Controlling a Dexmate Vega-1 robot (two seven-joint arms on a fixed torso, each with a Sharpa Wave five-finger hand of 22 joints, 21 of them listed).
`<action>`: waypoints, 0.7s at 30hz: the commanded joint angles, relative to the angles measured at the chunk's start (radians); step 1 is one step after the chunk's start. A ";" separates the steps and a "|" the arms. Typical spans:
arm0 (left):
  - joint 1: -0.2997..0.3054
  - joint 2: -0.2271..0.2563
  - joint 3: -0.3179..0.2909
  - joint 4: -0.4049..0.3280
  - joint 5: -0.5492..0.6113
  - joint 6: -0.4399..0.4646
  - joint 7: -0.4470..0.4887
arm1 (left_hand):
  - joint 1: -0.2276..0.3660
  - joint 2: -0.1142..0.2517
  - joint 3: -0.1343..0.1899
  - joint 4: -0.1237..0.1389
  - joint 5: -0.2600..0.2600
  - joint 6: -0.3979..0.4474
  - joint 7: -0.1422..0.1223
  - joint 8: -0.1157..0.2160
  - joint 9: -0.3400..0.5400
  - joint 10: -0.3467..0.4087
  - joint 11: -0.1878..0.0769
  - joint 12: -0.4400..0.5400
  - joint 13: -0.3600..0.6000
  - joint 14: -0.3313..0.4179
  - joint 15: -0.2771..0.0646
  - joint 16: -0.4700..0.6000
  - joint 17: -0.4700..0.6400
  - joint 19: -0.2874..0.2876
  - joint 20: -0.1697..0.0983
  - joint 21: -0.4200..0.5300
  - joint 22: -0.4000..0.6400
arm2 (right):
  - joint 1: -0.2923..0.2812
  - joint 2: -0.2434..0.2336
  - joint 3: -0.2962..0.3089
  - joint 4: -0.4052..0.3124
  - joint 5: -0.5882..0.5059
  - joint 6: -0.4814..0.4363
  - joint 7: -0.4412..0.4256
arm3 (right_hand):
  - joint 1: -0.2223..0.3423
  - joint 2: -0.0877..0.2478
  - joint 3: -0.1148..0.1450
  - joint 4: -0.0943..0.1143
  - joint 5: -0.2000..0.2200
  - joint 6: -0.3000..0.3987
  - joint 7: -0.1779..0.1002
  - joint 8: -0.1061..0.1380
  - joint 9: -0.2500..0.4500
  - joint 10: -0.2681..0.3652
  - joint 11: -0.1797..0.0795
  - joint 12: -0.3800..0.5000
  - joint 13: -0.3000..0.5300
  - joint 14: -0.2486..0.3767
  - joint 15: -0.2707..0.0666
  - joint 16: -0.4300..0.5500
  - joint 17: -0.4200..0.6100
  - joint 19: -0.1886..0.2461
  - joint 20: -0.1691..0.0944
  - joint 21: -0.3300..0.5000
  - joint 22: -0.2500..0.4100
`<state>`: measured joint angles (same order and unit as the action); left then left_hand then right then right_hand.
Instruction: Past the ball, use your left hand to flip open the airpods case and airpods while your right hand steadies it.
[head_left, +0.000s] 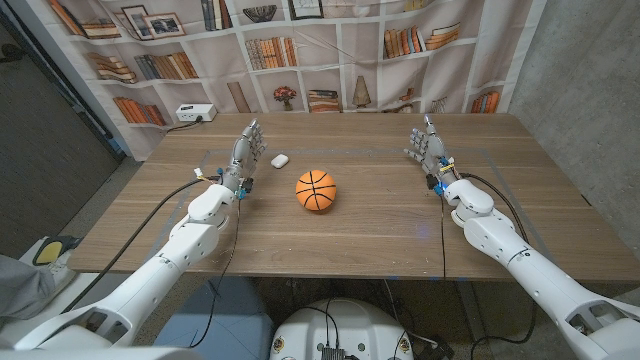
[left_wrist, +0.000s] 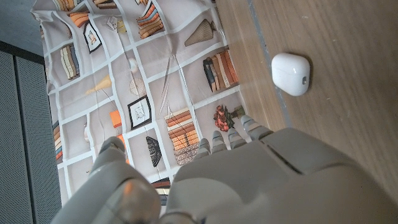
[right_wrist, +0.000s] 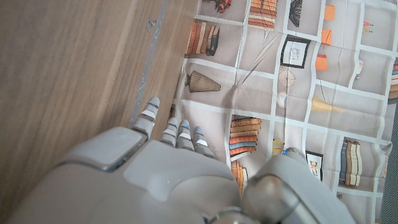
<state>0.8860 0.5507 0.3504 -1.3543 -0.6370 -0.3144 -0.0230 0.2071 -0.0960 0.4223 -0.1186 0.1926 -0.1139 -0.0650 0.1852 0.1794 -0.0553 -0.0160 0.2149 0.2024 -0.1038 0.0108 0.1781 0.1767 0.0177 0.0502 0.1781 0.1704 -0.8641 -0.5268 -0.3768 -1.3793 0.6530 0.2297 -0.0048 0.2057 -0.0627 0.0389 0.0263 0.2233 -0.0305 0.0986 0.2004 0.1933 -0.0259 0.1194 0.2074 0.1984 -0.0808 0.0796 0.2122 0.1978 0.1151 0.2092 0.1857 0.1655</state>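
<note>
Glossy plastic airpods case (left_wrist: 291, 73), wooden table (head_left: 380, 215)

Right hand (right_wrist: 168, 180) over the wooden surface (right_wrist: 68, 68), seen along its palm.

Its grey fingers (right_wrist: 177, 134) reach up close together, holding nothing, their tips near the far edge of the surface. Beyond that edge hangs a backdrop (right_wrist: 298, 81) printed with bookshelves, books, framed pictures and a vase.

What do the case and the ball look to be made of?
The airpods case looks like smooth glossy white plastic, with a soft sheen on its rounded shell. The ball looks like matte orange rubber with black seams, probably a mini basketball.
</note>
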 joint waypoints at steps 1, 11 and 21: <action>0.013 0.028 -0.011 -0.022 0.032 -0.026 0.015 | 0.008 0.000 0.001 -0.002 0.003 0.005 -0.003 0.008 0.002 0.009 0.001 0.008 0.002 -0.009 -0.006 0.004 0.002 -0.004 0.005 0.008 0.004 | -0.032 -0.007 0.003 -0.065 -0.017 -0.009 -0.052 | 0.007 0.003 0.008 -0.003 0.002 -0.006 0.004 0.001 0.002 -0.005 0.004 0.002 0.004 -0.011 0.002 -0.003 0.002 -0.008 0.002 -0.002 0.005; 0.038 0.048 -0.016 -0.069 0.079 -0.049 0.054 | 0.022 0.003 -0.003 -0.012 0.003 0.032 0.002 0.012 0.002 0.063 0.009 0.025 0.000 0.038 -0.013 0.017 0.000 0.095 -0.033 0.037 0.001 | -0.053 -0.038 0.010 -0.109 -0.016 -0.019 -0.042 | 0.023 0.012 0.011 -0.015 -0.006 -0.018 0.013 -0.003 0.002 -0.015 0.003 -0.004 0.004 0.030 -0.005 0.008 0.005 0.027 -0.044 0.007 0.006; 0.053 0.034 -0.008 -0.103 0.125 -0.068 0.101 | 0.028 0.004 -0.003 -0.015 0.003 0.036 0.003 0.012 0.002 0.076 0.010 0.028 0.000 0.045 -0.014 0.016 0.000 0.105 -0.036 0.035 0.000 | -0.068 -0.064 0.024 -0.116 0.008 -0.011 0.003 | 0.015 0.020 0.007 -0.014 -0.013 -0.020 0.013 0.000 0.001 0.036 0.000 0.016 0.010 0.067 -0.012 0.025 0.018 0.009 -0.042 0.005 0.006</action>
<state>0.9225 0.5902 0.3359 -1.4238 -0.5611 -0.3634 0.0331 0.2215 -0.0919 0.4165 -0.1243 0.1926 -0.0857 -0.0607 0.1896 0.1792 0.0095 -0.0021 0.2380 0.1998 -0.0659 -0.0055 0.1858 0.1769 0.1146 0.0107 0.2128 0.1673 -0.9189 -0.5653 -0.3648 -1.4826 0.6368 0.2152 -0.0465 0.2176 -0.0508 0.0443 0.0150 0.2106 -0.0474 0.1076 0.1954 0.1932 0.0155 0.1175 0.2229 0.2026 -0.0202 0.0622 0.2332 0.2119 0.1168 0.1680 0.1848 0.1703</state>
